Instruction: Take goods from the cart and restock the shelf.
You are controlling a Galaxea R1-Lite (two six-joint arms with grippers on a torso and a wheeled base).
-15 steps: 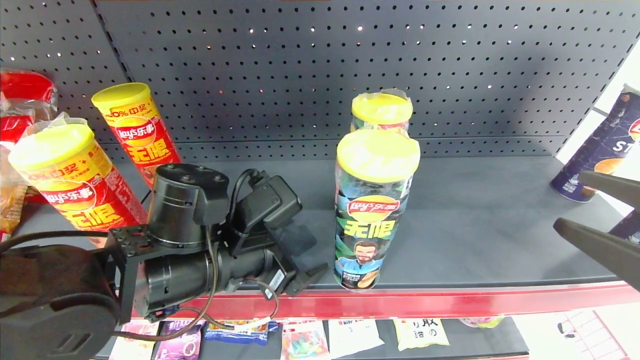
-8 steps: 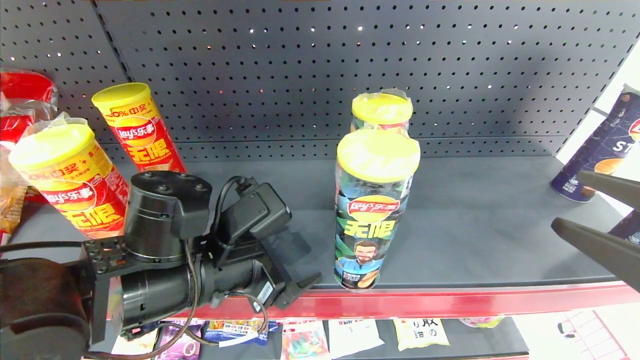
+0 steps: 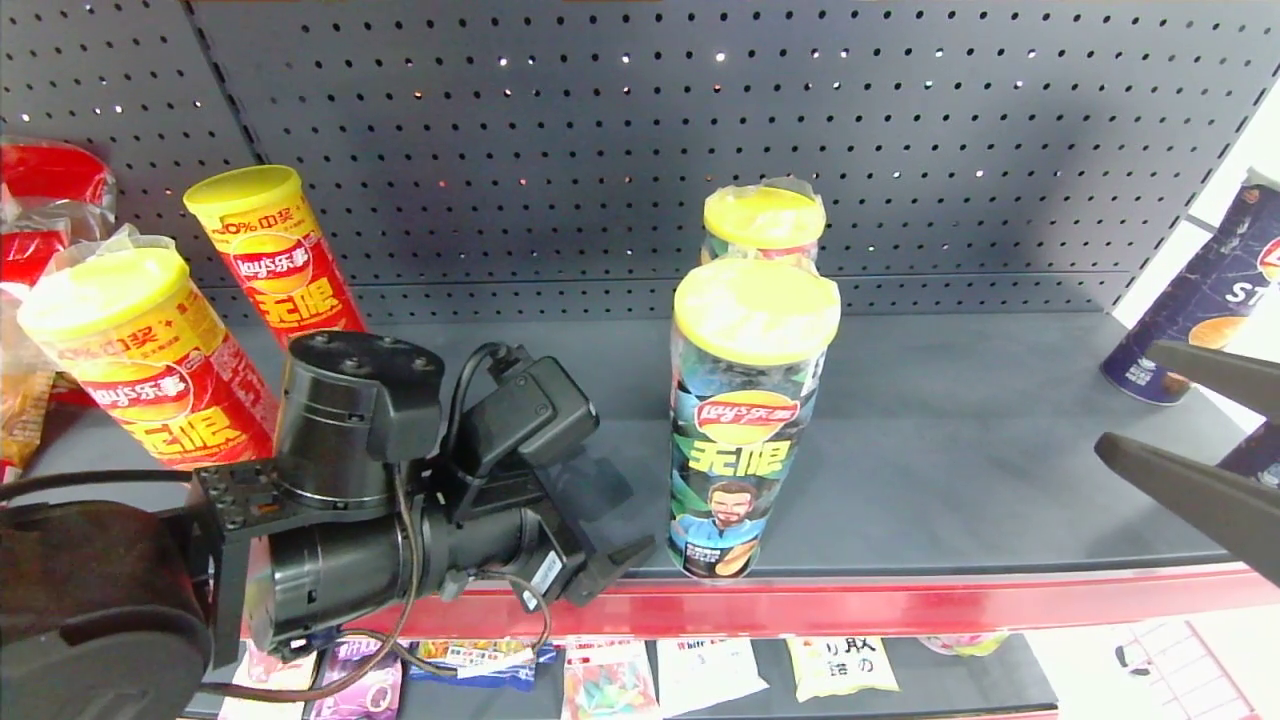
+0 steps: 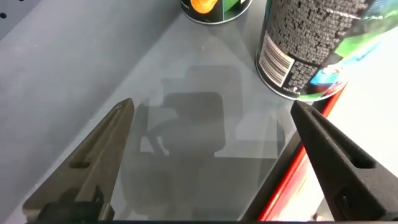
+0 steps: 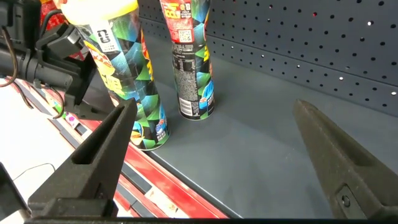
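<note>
A teal chip can with a yellow lid (image 3: 745,420) stands upright at the front edge of the grey shelf (image 3: 960,450), and a second like it (image 3: 765,225) stands right behind. My left gripper (image 3: 610,565) is low by the shelf's red lip, just left of the front can, open and holding nothing. Its wrist view has the open gripper (image 4: 211,106) over bare shelf, with the front can's base (image 4: 311,43) just ahead. My right gripper (image 3: 1125,395) hangs open at the shelf's right end. Between the right gripper's (image 5: 216,106) spread fingers I see bare shelf, with both cans (image 5: 127,74) (image 5: 189,56) off to the left.
Two red chip cans (image 3: 150,350) (image 3: 275,260) stand at the shelf's left, with red bags (image 3: 40,200) beyond. A navy can (image 3: 1195,300) stands at the far right. Pegboard (image 3: 600,130) backs the shelf. Small packets (image 3: 700,670) lie on the shelf below.
My left arm drew back to the left, then came forward toward the front can again. The right gripper held still. The cans stayed put.
</note>
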